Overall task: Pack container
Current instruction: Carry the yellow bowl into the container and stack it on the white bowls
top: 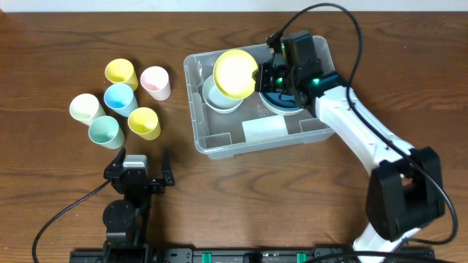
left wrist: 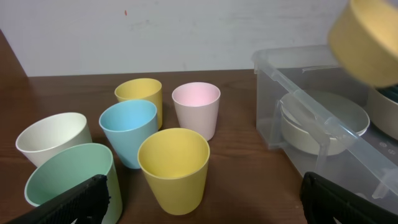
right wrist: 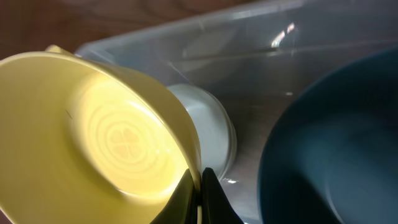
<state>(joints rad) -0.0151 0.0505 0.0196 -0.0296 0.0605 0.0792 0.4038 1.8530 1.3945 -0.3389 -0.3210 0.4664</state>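
Note:
The clear rectangular container [top: 219, 142] sits right of centre, with a white label [top: 265, 129] on its bottom. It also shows in the left wrist view [left wrist: 292, 93] and the right wrist view [right wrist: 261, 50]. My right gripper [right wrist: 200, 186] is shut on the rim of a yellow bowl [top: 235, 74], tilted above the container over a white bowl [top: 212, 98]. A dark blue bowl [right wrist: 336, 143] sits in the container's right side. My left gripper [left wrist: 199, 199] is open and empty, held up above the table near the front edge, facing the cups.
Several cups stand left of the container: two yellow [top: 121, 71] [top: 144, 123], one pink [top: 155, 82], one blue [top: 120, 98], one white [top: 86, 108], one green [top: 105, 132]. The nearer yellow cup [left wrist: 173, 167] stands just ahead of my left fingers.

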